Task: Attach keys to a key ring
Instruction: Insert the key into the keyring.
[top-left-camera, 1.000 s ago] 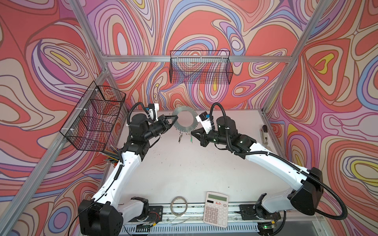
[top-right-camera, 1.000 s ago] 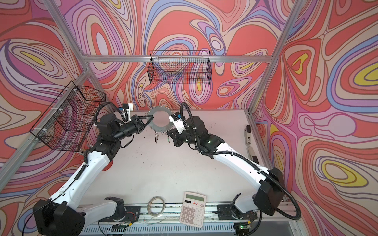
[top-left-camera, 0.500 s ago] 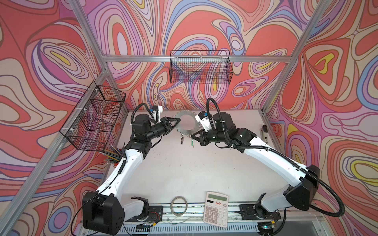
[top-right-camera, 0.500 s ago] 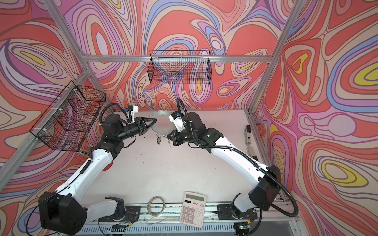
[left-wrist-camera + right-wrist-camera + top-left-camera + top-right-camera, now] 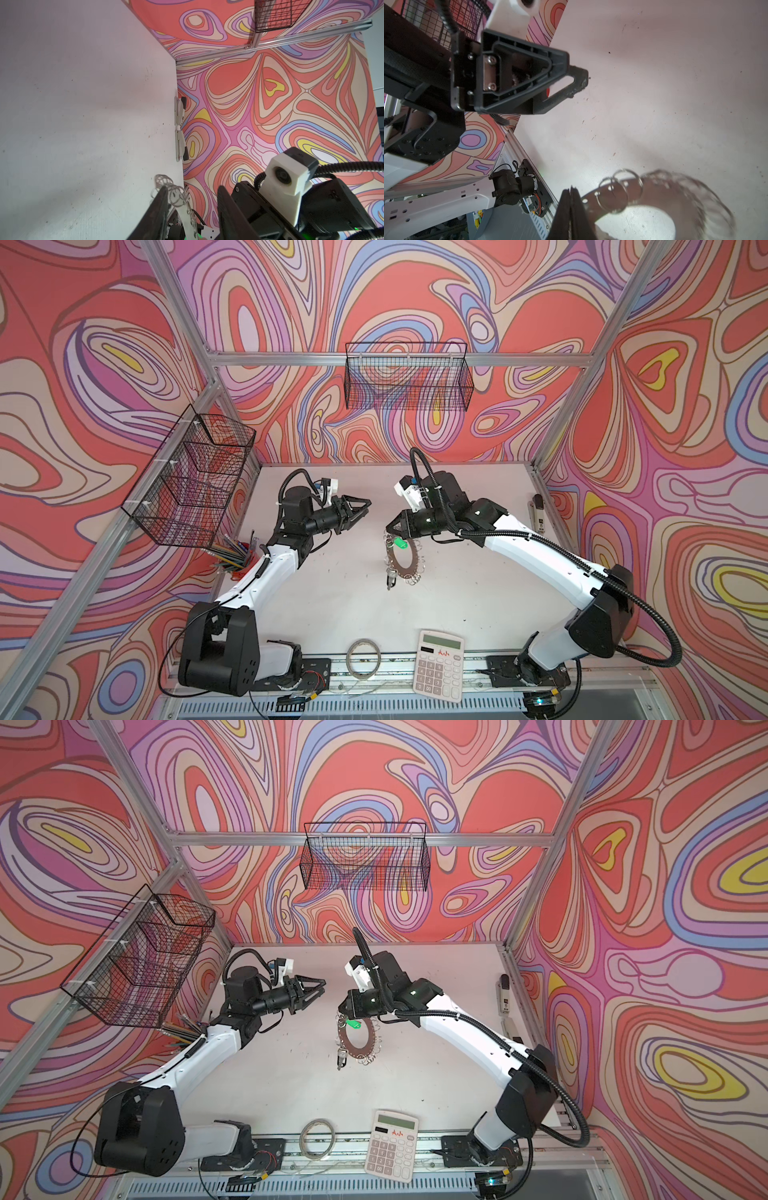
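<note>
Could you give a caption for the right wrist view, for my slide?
Right hand holds the key ring by its rim above the table; the open left hand faces it.

In the right wrist view the key ring (image 5: 675, 193) fills the lower right corner. Its far side is all blurry, and the bottom edge cuts it off. The right gripper (image 5: 570, 190) is cut off there too. In the left wrist view only a thin strip of the ring shows at the bottom edge, with a speck of the green tag (image 5: 199, 235). In both top views the key (image 5: 390, 578) hanging low on the ring is small but visible.
</note>
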Robot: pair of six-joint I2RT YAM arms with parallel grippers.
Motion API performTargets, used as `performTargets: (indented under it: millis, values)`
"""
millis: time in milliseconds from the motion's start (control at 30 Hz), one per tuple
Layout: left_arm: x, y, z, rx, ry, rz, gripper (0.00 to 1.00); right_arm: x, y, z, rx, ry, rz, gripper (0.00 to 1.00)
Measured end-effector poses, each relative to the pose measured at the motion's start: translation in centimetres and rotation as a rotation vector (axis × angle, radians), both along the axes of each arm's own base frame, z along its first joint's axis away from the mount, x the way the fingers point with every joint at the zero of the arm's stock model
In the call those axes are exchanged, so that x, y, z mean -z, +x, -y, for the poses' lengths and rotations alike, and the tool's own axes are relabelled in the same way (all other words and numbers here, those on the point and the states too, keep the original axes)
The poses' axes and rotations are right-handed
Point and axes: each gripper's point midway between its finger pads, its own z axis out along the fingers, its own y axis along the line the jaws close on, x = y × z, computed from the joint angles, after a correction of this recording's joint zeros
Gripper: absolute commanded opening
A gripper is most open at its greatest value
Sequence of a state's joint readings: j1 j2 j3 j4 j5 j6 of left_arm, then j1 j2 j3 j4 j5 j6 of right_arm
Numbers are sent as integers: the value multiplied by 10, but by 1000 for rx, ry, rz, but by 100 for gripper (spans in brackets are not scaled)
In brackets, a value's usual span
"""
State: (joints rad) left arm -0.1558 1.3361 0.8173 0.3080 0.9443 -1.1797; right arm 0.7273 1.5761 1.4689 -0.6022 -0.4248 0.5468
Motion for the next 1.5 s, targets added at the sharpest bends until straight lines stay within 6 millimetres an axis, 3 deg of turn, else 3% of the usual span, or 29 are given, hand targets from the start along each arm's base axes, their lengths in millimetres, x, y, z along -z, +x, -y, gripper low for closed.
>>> performTargets:
  millis: [167,400,500,633,767,967,1267,1500]
  values:
    - [-1,-12,2,54,51,9,40,28,7,6,61,-76,-85,0]
    - [-55,-31,-4,94,210,205,40,54,20,26,170,-156,-178,0]
    - [-61,-53,7,149,253,262,39,59,28,38,225,-156,-235,0]
    - [-45,-92,38,280,276,295,38,58,40,54,301,-110,-322,0]
    - [-16,-120,52,351,312,291,38,58,45,61,345,-65,-397,0]
    - [2,-118,55,326,358,350,41,50,36,59,353,-37,-444,0]
    - [36,-117,102,371,440,387,43,16,29,63,396,45,-443,0]
    - [60,-110,116,334,542,381,44,8,29,65,433,69,-450,0]
